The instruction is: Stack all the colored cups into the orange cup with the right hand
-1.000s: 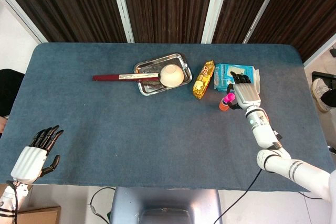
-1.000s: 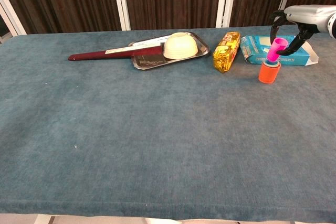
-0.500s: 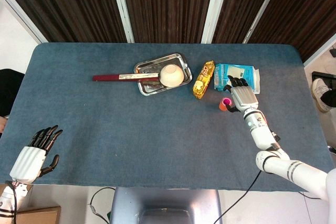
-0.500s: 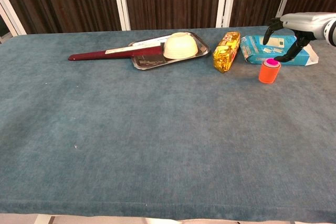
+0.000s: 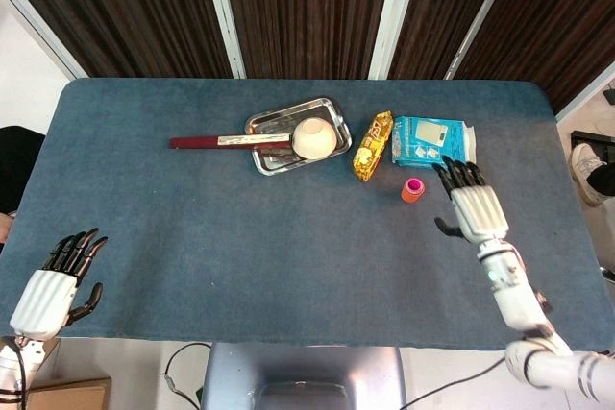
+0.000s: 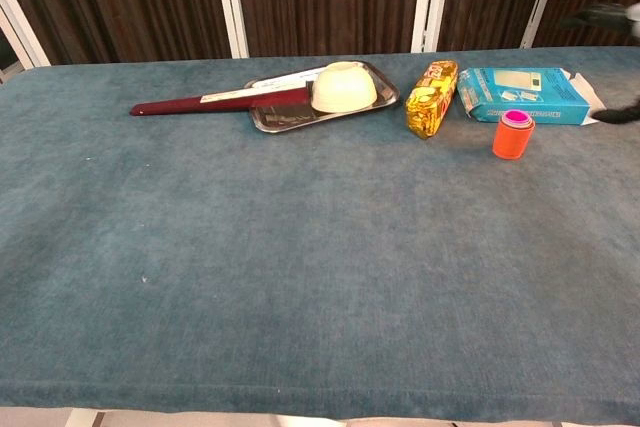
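Note:
The orange cup [image 5: 412, 190] [image 6: 513, 137] stands upright on the blue cloth, in front of the blue packet. A pink cup [image 6: 517, 119] is nested inside it, only its rim showing above the orange one. My right hand [image 5: 472, 205] hangs open just right of the stack and a little nearer the front edge, fingers spread, touching nothing. In the chest view only blurred fingertips [image 6: 605, 17] of it show at the right border. My left hand [image 5: 53, 279] is open over the table's front left corner.
A blue packet [image 5: 431, 141] and a yellow snack bag [image 5: 372, 145] lie behind the cups. A steel tray [image 5: 272, 124] holds an upturned cream bowl [image 5: 314, 137], with a dark red flat tool [image 5: 207, 142] reaching left from it.
The right hand let the pink cup drop into the orange cup, opened, and drew back to the right and toward the front edge. The left hand barely moved.

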Controlling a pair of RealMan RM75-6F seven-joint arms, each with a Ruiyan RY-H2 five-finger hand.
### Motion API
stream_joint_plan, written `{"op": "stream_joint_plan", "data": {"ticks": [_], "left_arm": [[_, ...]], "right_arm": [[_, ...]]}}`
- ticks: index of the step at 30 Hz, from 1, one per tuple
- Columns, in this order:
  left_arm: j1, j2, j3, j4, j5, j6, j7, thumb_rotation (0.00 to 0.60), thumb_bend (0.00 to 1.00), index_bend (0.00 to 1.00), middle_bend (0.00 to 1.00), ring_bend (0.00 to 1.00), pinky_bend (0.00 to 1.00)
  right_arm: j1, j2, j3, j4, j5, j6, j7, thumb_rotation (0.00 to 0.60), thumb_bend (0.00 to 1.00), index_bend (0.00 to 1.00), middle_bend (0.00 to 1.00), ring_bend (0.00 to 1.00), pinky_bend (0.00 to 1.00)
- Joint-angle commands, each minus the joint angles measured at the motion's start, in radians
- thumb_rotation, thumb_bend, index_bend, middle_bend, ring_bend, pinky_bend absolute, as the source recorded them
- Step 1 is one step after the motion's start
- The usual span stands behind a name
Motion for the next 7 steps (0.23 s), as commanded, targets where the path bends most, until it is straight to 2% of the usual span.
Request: {"op": "stream_joint_plan", "data": {"ticks": [1,3,7], "left_arm": [[0.004,-0.001,0.001,-0.003,0.006,0.008,0.009,0.600,0.49,0.00,0.00,0.02,0.11],[0.006,-0.006,-0.001,-0.004,0.011,0.017,0.018,0.600,0.49,0.00,0.00,0.01,0.11],[0.009,-0.015,-0.002,0.001,0.021,0.028,0.032,0.600,0.49,0.00,0.00,0.00,0.11]], "right_arm": [[-0.256,0.077,-0.152,-0.132,-0.112,0.249,0.015,0.600,0.34,0.02,0.00,0.00,0.00],[-0.276,0.084,-0.167,-0.128,-0.100,0.242,-0.017,0.600,0.34,0.01,0.00,0.00,0.00],[-0.303,0.087,-0.146,-0.142,-0.158,0.301,0.002,0.600,0.33,0.00,0.00,0.00,0.00]]}}
